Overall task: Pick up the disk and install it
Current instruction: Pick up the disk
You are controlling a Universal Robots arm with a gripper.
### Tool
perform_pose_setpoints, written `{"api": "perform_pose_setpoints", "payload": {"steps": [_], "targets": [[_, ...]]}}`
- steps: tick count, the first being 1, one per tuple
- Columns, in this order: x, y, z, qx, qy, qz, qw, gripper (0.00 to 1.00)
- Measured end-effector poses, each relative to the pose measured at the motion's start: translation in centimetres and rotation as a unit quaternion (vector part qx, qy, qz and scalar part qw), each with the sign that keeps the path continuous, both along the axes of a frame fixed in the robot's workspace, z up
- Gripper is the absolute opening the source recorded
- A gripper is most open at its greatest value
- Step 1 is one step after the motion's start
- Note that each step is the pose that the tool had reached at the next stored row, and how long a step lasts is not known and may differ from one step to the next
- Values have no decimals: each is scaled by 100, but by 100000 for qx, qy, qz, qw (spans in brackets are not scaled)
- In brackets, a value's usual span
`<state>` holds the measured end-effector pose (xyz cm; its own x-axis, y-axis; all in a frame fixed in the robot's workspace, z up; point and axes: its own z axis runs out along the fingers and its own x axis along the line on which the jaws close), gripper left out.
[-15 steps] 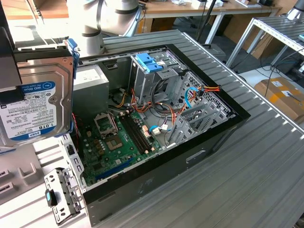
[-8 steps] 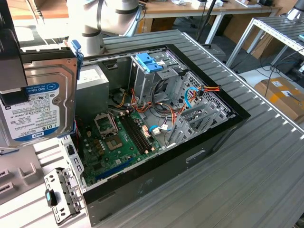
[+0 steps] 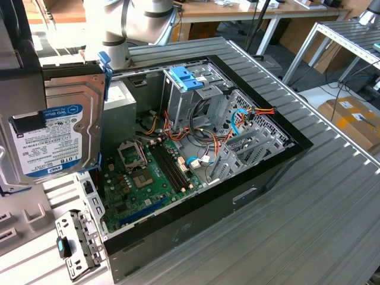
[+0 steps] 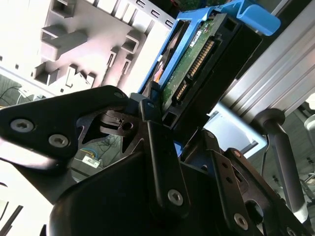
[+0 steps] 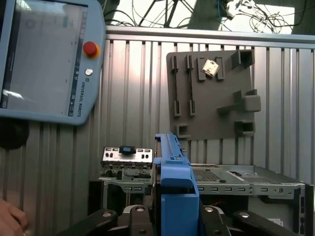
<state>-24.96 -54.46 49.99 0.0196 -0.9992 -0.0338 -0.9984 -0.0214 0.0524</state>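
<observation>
1. Ribbed metal worktop (image 3: 332,196) carries an open computer case (image 3: 196,148); desks (image 3: 237,9) stand behind.
2. My claw (image 4: 172,120) clamps the disk (image 3: 50,127), held clear of the worktop beside the case, at the exterior view's left.

Silver rectangular hard drive in blue plastic rails (image 3: 56,127): exterior view's left edge cuts it. Person's hand (image 5: 11,219): cropped in first wrist view.

Printed label (image 3: 48,142) on the disk (image 3: 68,89); lettering on the pendant (image 5: 49,59).
</observation>
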Motion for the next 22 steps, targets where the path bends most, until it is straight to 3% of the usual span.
{"api": "perform_pose_setpoints", "payload": {"steps": [22], "targets": [[109, -51, -9, 1, 0, -4, 100000, 36]]}}
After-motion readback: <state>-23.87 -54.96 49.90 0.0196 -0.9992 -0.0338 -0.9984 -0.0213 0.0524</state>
